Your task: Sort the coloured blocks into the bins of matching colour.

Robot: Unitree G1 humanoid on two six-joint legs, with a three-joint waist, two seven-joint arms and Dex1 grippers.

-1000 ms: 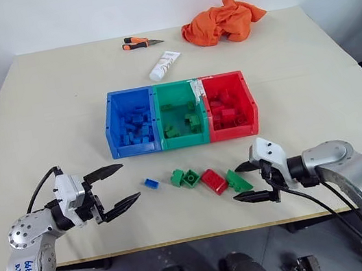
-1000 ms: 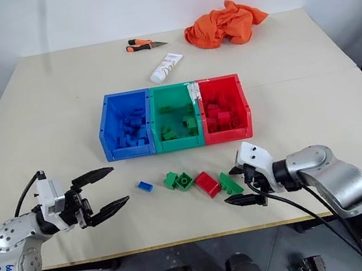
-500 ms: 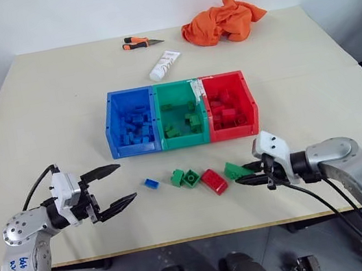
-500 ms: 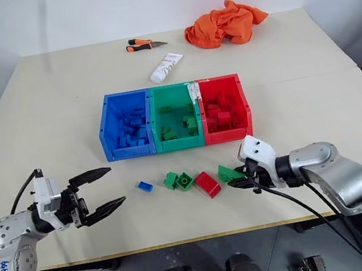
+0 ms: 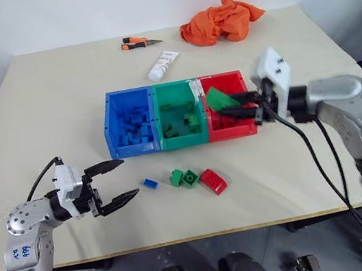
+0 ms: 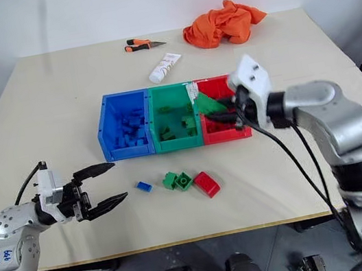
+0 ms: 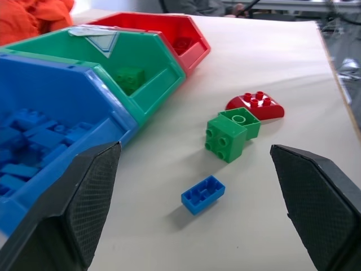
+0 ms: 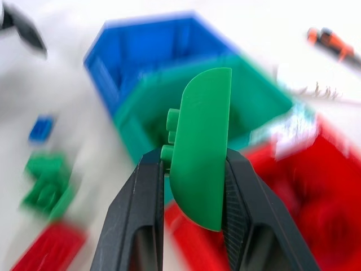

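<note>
The right arm reaches fwd and across, raised above the table, gripper roughly level and pointing toward the robot's left. The right gripper is clamped on a green block with 1 flat face, 1 rounded end and studs on the other side; it hangs over the red bin, close to the green bin. In the right wrist view the 2 black fingers press the block's 2 faces.

The left arm sits low at the table's near left, forearm bent inward, gripper level and pointing to the robot's right. The left gripper is spread wide and holds nothing; its 2 tapered black fingers carry cross-hatched pads.

3 joined open-top glossy plastic bins stand mid-table in a row: the blue bin, green, then red, each with loose bricks inside.

4 blocks lie on the table in front of the bins: 1 tiny blue block, 2 small green blocks touching each other, and 1 red block with a rounded top and studs.

At the far edge: 1 crumpled orange cloth, 1 white tube, 1 orange-handled tool.
</note>
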